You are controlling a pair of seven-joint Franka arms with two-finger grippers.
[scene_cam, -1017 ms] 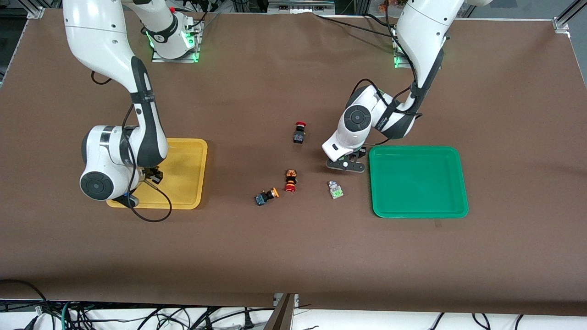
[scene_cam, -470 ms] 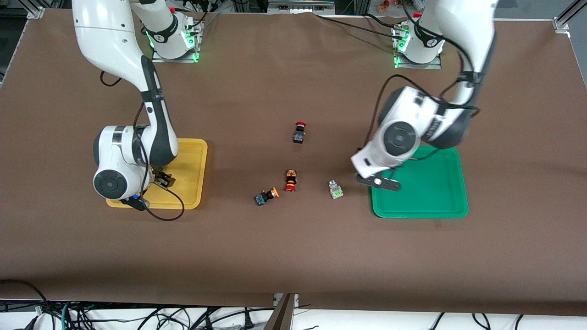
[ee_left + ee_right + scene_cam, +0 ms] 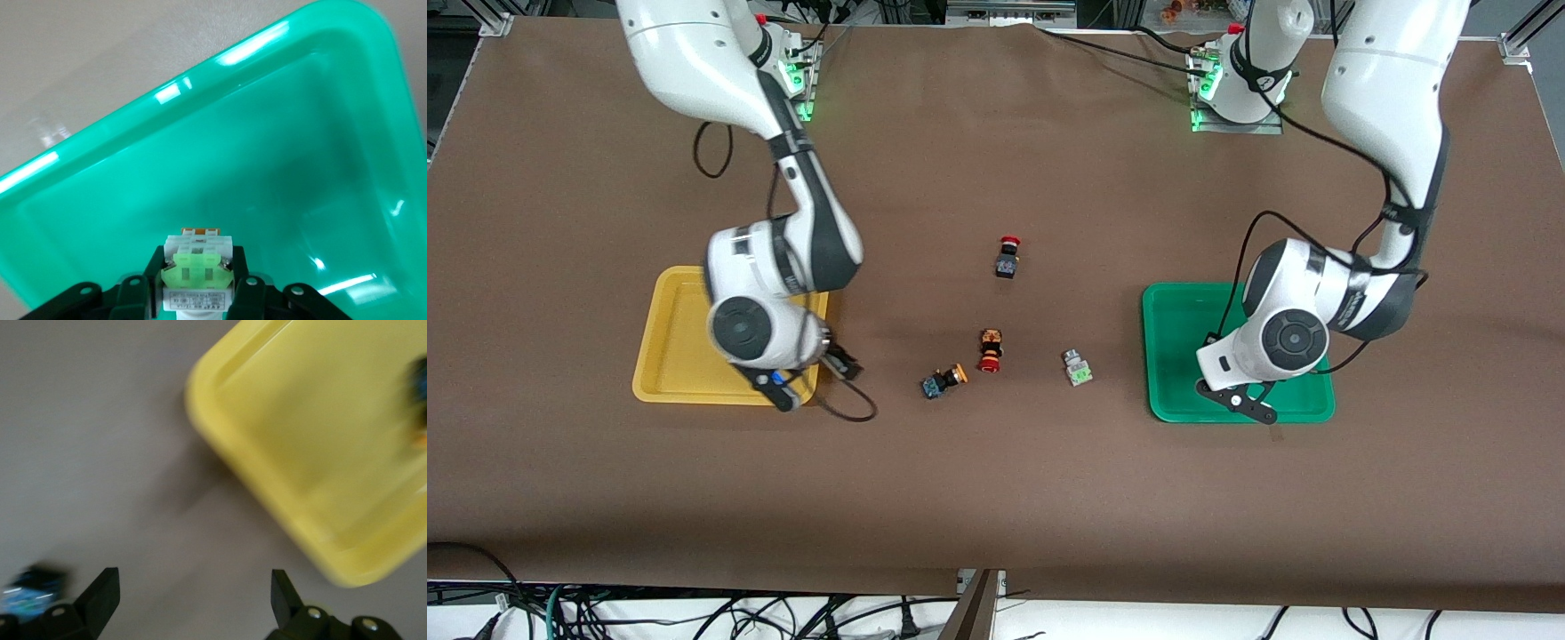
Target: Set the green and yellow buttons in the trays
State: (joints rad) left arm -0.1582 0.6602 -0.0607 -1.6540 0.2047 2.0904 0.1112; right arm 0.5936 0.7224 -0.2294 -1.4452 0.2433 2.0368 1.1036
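Note:
My left gripper (image 3: pixel 1238 397) is shut on a whitish and green button (image 3: pixel 197 263) and holds it over the green tray (image 3: pixel 1183 356), which fills the left wrist view (image 3: pixel 300 167). My right gripper (image 3: pixel 840 364) is open and empty (image 3: pixel 193 590) over the table beside the yellow tray (image 3: pixel 676 338). The right wrist view shows a blurred dark blue and orange button (image 3: pixel 420 403) inside the yellow tray (image 3: pixel 320 440). A dark button with an orange-yellow cap (image 3: pixel 943 381) and a second green button (image 3: pixel 1078 368) lie on the table between the trays. The dark button also shows in the right wrist view (image 3: pixel 30 600).
A black button with a red cap (image 3: pixel 1007 258) lies mid-table, farther from the front camera. An orange-and-black button with a red cap (image 3: pixel 990 349) lies between the yellow-capped and the green button. The right arm's cable (image 3: pixel 845 411) hangs low by the yellow tray's corner.
My left gripper swung with its green button from the table beside the green tray to over that tray. My right gripper moved off the yellow tray toward the table's middle.

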